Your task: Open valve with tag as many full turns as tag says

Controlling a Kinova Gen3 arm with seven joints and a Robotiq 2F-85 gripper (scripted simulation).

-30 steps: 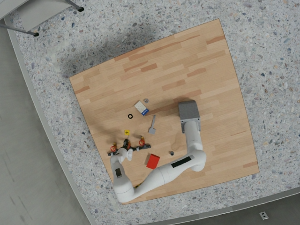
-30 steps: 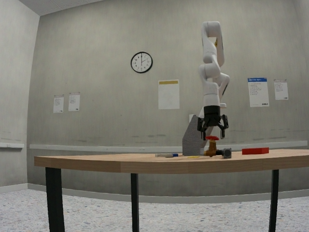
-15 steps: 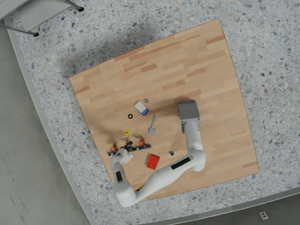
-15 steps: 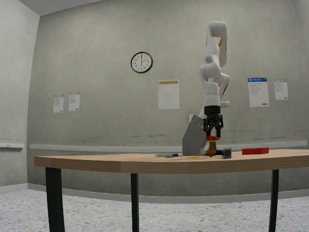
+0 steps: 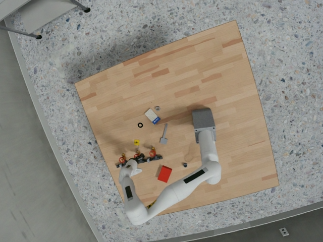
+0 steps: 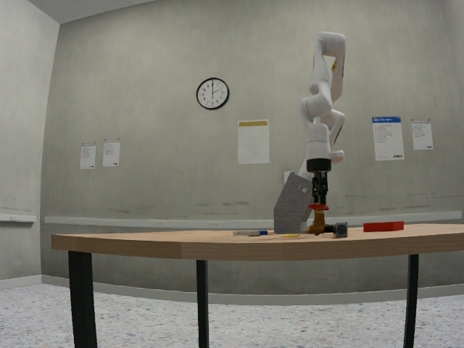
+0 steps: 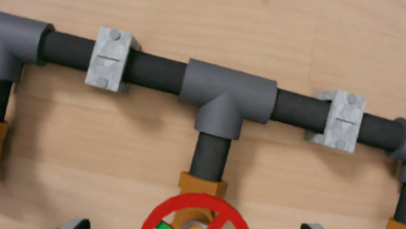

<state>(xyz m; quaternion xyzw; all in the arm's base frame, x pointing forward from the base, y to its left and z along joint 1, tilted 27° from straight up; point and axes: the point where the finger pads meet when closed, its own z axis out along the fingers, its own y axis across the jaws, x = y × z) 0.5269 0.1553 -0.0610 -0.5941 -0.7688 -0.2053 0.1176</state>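
Note:
Three brass valves with red handwheels stand on a dark pipe manifold (image 5: 142, 160) (image 7: 229, 91) near the table's front left. A yellow tag (image 5: 136, 142) (image 6: 290, 235) lies by the middle valve (image 5: 136, 155); its number is too small to read. My gripper (image 6: 318, 200) (image 7: 192, 224) is open and points straight down, with its fingers on either side of the middle valve's red handwheel (image 6: 318, 206) (image 7: 192, 211) and apart from it. In the overhead view the arm's wrist (image 5: 129, 168) hides the gripper. The left valve (image 5: 121, 159) and the right valve (image 5: 152, 153) stand to either side.
A red block (image 5: 164, 174) (image 6: 383, 226) lies right of the manifold. Behind it lie a grey tool (image 5: 164, 135), a white and blue box (image 5: 152, 115), a black ring (image 5: 140, 123) and a small washer (image 5: 157, 107). The arm's grey base (image 5: 203, 119) (image 6: 292, 206) stands mid-table.

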